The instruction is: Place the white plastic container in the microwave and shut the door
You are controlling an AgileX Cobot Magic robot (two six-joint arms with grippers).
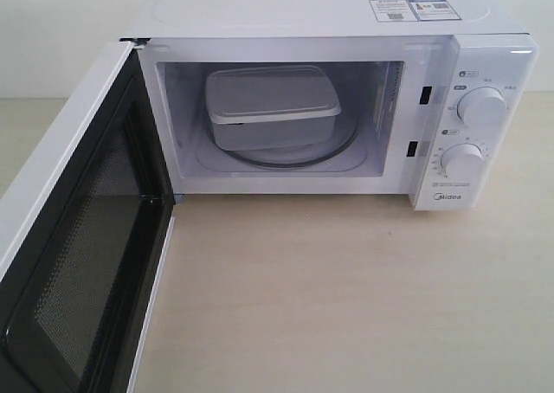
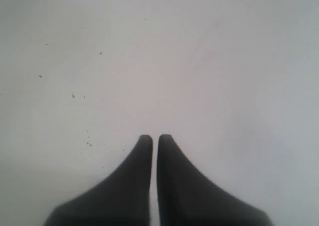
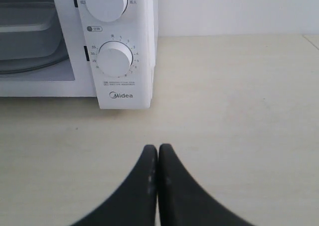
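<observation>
The door (image 1: 78,263) hangs wide open left of the microwave (image 1: 303,12). The container (image 1: 270,107) sits inside the microwave on the turntable (image 1: 339,147). The right gripper (image 3: 158,147), fingers together, hovers over the table (image 3: 239,111) before the microwave's dials (image 3: 115,58), well apart from the container. The left gripper (image 2: 154,136), also closed, faces a blank white surface.

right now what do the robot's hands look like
The left hand and right hand each have two black fingers, broad at the base, curving in to narrow rounded tips. The right shows faint pale specks near its tips. No cables or markings visible.

One microwave (image 1: 303,8), one container (image 1: 271,107) (lidded), two dials (image 1: 482,107).
</observation>
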